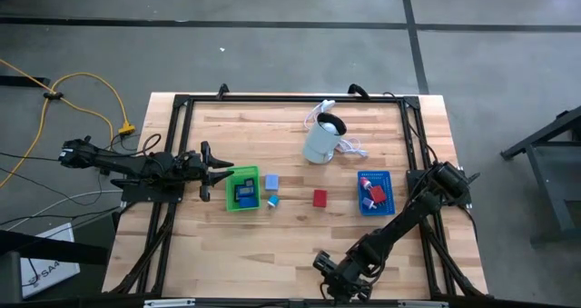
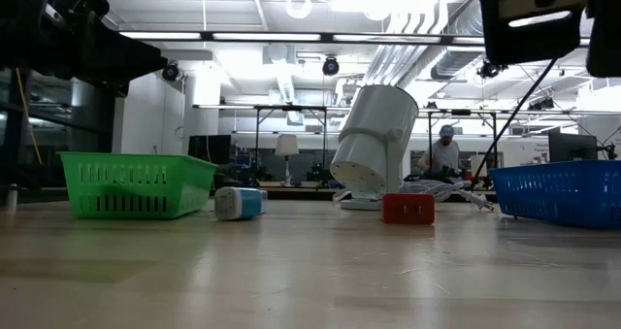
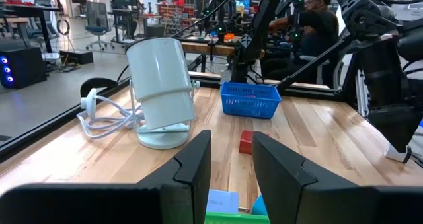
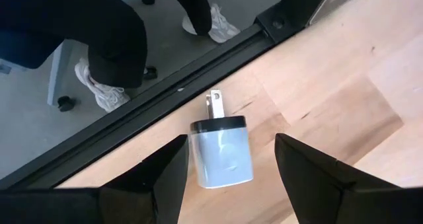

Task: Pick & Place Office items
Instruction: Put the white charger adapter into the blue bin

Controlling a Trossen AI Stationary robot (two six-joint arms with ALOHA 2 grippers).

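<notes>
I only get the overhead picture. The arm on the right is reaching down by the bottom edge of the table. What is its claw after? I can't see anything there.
Observer: A small pale plug-in charger, prongs out, lies on the wood between the right gripper's open fingers.
Operator: And that white pot thing, has it fallen over?
Observer: No. From table level, the white cylindrical appliance stands tilted on its base.

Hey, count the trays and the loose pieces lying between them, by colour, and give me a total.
Trays: 2, green tray, blue tray
Blue pieces: 2, pale block, small piece
Red pieces: 1, red block
Total: 5
</notes>
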